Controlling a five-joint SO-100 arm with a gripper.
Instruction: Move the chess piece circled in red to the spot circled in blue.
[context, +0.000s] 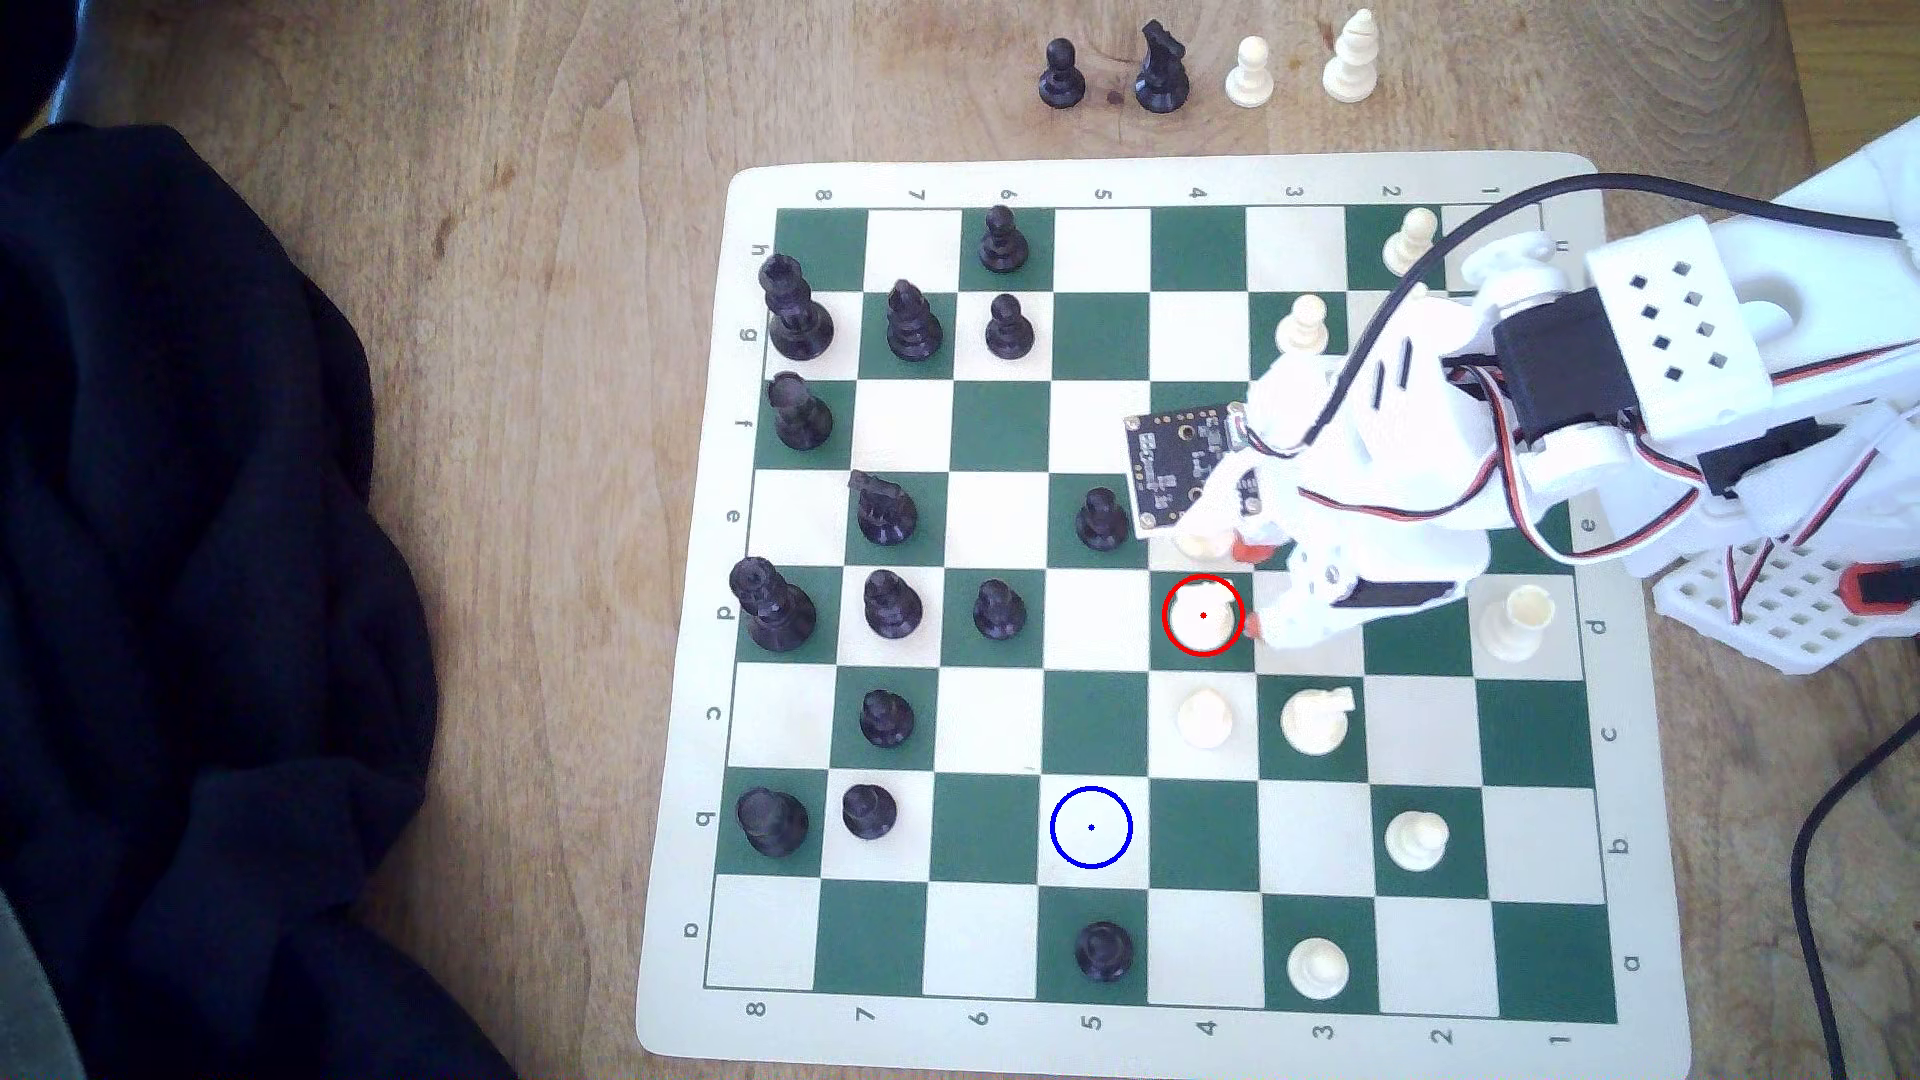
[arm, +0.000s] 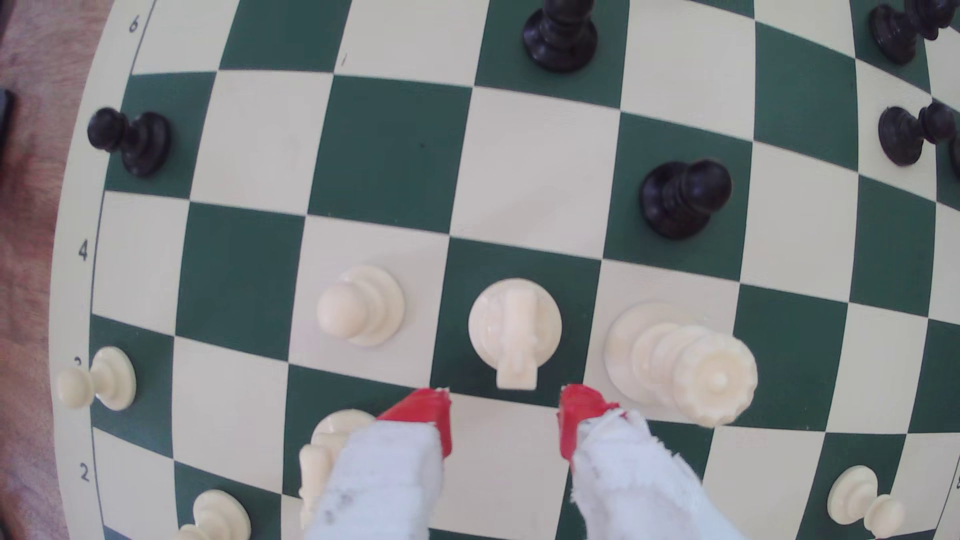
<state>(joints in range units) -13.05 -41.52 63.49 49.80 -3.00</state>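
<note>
Knight (context: 1202, 615) stands red-ringed right of frame centre, tool (arm: 503, 423) half open just beside it; blue-ringed square (context: 1091, 828) lies lower centre.

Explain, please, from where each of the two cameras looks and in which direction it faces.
Exterior view: sits above the table, looking almost straight down on the chessboard; the white arm reaches in from this view's right, its tool beside the red-circled knight.
Wrist view: rides on the arm, looking down and forward along the open tool at the knight; two red-tipped, white-wrapped fingers show.
Shared: the knight on its green square, the cream pawn next to it, and the tool.
</note>
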